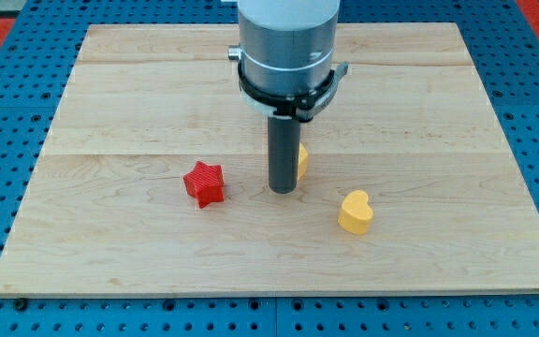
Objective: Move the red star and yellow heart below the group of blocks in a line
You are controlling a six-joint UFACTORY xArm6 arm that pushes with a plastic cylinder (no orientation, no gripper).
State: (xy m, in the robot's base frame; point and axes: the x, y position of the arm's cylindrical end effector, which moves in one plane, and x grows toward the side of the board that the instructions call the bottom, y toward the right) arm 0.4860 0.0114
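A red star [204, 183] lies on the wooden board [110, 94], left of centre toward the view's bottom. A yellow heart [356, 212] lies to the right, a little lower. My tip [282, 190] rests on the board between them, closer to the red star's right side but apart from it. Another yellow block [302, 159] shows just behind the rod on its right, mostly hidden; its shape cannot be made out. The rod and the arm's grey body [286, 42] hide the board above the tip.
The board sits on a blue perforated table [7, 84]. The board's bottom edge runs well below the two blocks.
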